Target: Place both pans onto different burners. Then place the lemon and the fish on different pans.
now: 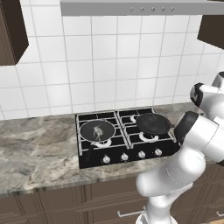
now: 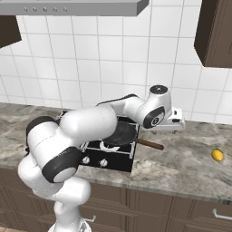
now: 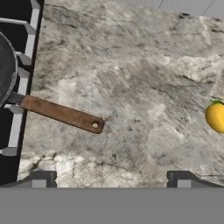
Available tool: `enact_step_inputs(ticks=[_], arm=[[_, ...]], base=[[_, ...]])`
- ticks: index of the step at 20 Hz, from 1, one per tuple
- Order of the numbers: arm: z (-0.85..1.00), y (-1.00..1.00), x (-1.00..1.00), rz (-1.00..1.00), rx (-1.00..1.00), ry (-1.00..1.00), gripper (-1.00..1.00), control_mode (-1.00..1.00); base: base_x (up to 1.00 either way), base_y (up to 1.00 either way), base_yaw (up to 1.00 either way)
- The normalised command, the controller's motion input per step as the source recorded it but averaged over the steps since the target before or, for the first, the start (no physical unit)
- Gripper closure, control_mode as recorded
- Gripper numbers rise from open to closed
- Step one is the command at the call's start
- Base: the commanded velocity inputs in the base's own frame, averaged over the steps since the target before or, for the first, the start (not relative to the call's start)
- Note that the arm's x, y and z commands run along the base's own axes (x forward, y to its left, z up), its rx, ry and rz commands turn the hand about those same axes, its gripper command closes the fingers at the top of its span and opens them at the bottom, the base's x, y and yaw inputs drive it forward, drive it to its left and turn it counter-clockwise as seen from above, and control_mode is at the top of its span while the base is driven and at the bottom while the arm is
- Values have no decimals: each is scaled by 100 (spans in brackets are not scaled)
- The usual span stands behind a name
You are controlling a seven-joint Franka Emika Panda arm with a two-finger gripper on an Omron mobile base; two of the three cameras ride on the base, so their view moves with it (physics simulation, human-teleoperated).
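My end effector (image 3: 111, 179) hangs wide open and empty above the marble bench (image 3: 131, 78), beside the cooktop (image 1: 124, 140). Both pans sit on burners: the left pan (image 1: 97, 130) holds the fish (image 1: 99, 130), and the right pan (image 1: 153, 123) lies bare, its brown handle (image 3: 61, 113) reaching out over the bench. The lemon (image 2: 217, 155) rests on the bench, well apart from the cooktop, to the right.

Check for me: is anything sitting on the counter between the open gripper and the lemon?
Nothing visible blocks it. In the hand view, bare marble counter lies between the gripper and the lemon, off to one side. The right pan's brown handle juts over the counter on the opposite side, away from the lemon.
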Motion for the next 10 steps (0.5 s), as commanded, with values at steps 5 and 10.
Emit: enact_step_inputs(ticks=[5,10], arm=[[0,-60,0,0,-8,0,-100,-100],[0,-55,2,0,-3,-1,-100,-100]], base=[[0,0,0],[0,0,0]])
